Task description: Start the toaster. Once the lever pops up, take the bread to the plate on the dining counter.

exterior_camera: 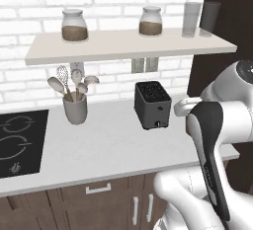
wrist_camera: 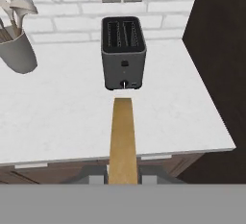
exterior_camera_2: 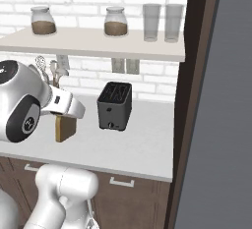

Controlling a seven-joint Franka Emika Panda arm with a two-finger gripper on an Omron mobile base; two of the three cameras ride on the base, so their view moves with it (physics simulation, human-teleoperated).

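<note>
The bread (wrist_camera: 122, 139) is in the gripper (wrist_camera: 122, 179), pinched edge-on between the two fingertips, jaws closed down to the width of the slice, and it hangs in the air out in front of the toaster, over the white worktop (exterior_camera: 113, 147) and not touching it. In the right base view the slice (exterior_camera_2: 65, 127) shows as a golden-brown slab hanging below the white hand. Sweeping from the left now: the black hob (exterior_camera: 20, 142) is set into the worktop at the far left, then comes the grey utensil cup (exterior_camera: 75, 109) with its whisk and spoons standing up against the white brick wall. Further right, there's the toaster (exterior_camera: 152, 104), black and boxy, upright near the back of the worktop below a pair of wall sockets (exterior_camera: 144, 64), slots on top, small light knob low on its front facing us. Above it all runs the shelf (exterior_camera: 123, 44), two lidded jars of brown stuff on it, one at the left (exterior_camera: 74, 25) and one nearer the middle (exterior_camera: 150, 21), and two tall glasses (exterior_camera: 200, 19) at the right end. At the far right a dark tall cabinet (exterior_camera_2: 197, 100) closes off the worktop.
</note>
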